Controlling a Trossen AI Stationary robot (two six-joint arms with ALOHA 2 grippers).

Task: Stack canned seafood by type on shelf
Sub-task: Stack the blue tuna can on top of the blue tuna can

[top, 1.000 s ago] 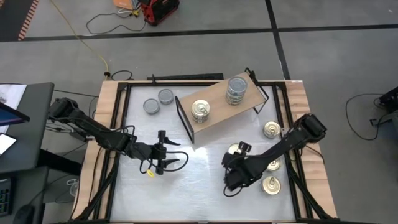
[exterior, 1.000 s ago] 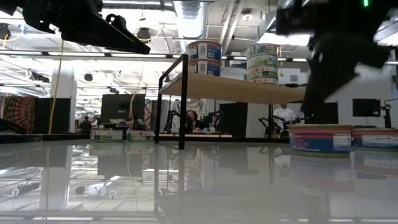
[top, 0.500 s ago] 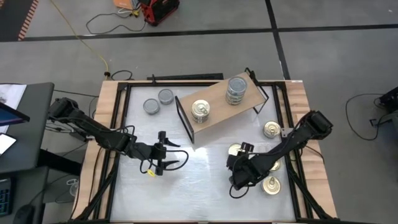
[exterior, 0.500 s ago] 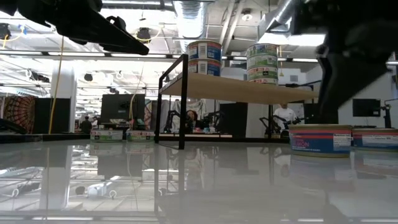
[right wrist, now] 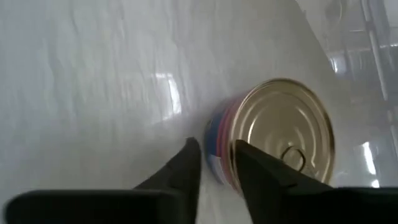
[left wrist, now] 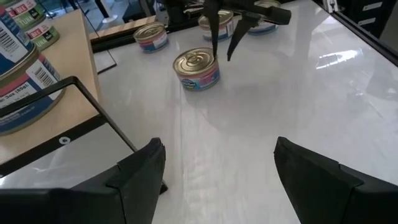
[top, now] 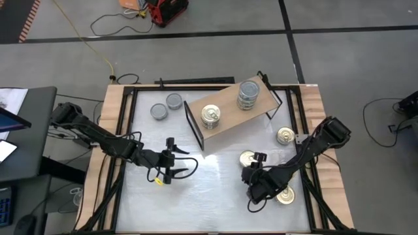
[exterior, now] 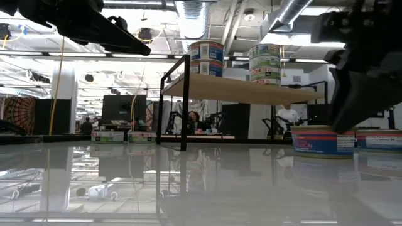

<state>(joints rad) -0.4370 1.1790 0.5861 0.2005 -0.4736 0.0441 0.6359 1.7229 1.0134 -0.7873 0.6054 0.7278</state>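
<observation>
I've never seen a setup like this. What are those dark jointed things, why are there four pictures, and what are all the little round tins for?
The dark jointed things are two robot arms at a white table, each ending in a two-finger gripper. One picture looks straight down from above, one looks level across the tabletop, and two come from small cameras on the arms' wrists.

The tins are canned seafood. Two stacks already stand on the tan wooden shelf: gold-lidded tins and grey-topped tins. Two more grey-topped tins sit on the table beyond the left arm, and several gold-lidded ones lie near the right arm.

The left gripper waits open over the table, holding nothing. The right gripper is low beside a gold-lidded tin, fingers nearly together, and has not gripped it.
</observation>
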